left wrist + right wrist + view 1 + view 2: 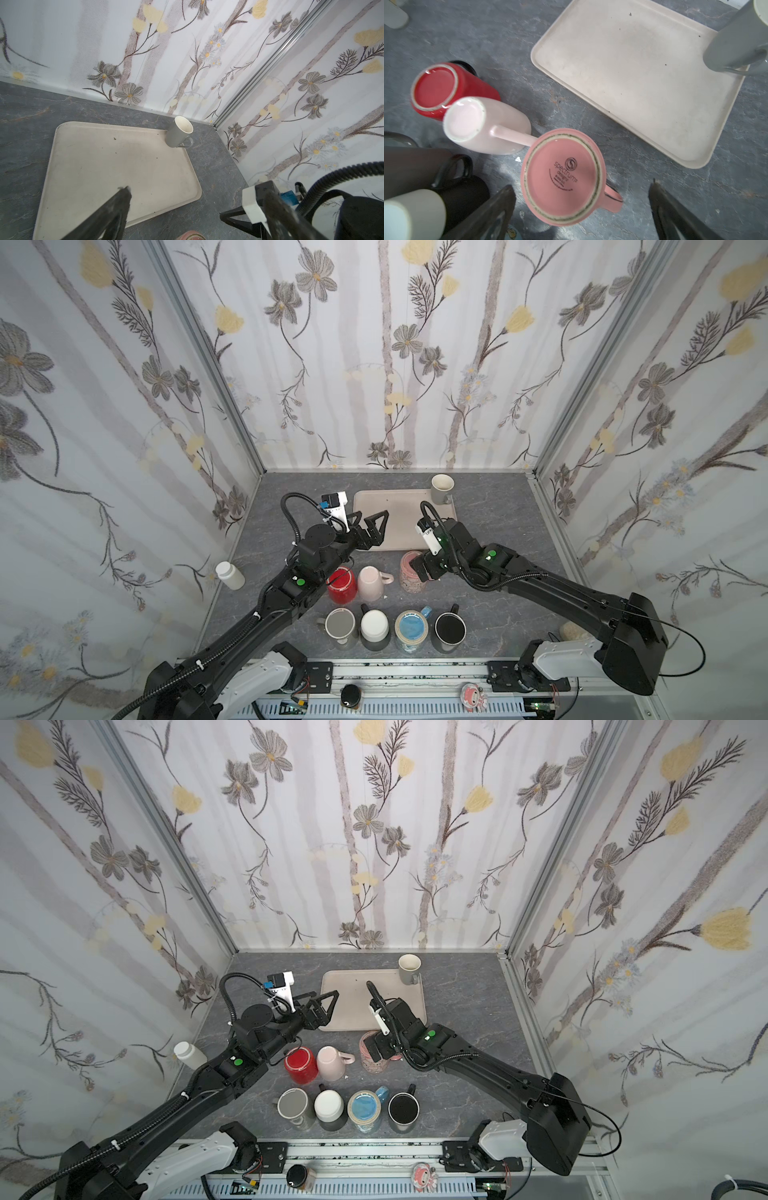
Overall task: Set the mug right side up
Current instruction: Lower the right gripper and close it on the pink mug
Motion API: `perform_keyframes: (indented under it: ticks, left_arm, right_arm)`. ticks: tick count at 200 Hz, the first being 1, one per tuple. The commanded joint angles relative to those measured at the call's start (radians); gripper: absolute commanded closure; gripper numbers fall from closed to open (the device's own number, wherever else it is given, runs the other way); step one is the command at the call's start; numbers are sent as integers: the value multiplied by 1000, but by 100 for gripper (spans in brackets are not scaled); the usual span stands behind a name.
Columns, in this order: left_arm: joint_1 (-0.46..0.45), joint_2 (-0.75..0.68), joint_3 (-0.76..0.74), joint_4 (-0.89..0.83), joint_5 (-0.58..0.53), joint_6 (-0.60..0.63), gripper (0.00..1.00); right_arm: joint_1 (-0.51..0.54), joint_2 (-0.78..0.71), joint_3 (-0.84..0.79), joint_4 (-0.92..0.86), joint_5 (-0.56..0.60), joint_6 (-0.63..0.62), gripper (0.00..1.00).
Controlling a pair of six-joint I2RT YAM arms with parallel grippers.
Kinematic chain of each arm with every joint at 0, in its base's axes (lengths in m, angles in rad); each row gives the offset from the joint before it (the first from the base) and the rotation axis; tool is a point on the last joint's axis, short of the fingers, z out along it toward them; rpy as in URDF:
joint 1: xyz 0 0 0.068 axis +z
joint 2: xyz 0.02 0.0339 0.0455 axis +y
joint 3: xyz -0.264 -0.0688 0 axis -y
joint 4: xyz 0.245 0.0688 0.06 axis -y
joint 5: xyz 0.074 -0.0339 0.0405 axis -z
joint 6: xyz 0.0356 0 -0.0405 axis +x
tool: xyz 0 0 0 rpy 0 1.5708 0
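Note:
A pink mug (562, 176) stands upside down on the grey table, its printed base facing up and its handle (613, 200) pointing to one side. In both top views it sits just in front of the tray (411, 576) (371, 1054). My right gripper (581, 185) hangs open directly over it, one finger on either side and neither touching it. My left gripper (373, 514) (324, 993) (196, 190) is open and empty, raised over the near left part of the beige tray (399, 526).
A red mug (343, 585) and a pale pink mug (371, 583) stand upside down left of the pink one. A grey mug (441, 488) is upright on the tray's far right corner. Several more mugs line the front edge (395, 628). A white bottle (230, 576) stands far left.

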Motion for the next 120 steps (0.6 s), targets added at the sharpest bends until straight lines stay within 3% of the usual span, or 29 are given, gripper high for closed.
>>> perform_keyframes:
  ticks: [1,79,120]
  left_arm:
    - [1,-2,7,10,-7,-4,0]
    - [2,-17,5,-2,-9,1,0]
    - [3,-19,8,-9,-12,5,0]
  right_arm:
    - [35,15,-2,-64,71,-27,0]
    - [56,119,48,19,99,-45,0]
    - [34,211,109,32,169,25,0]
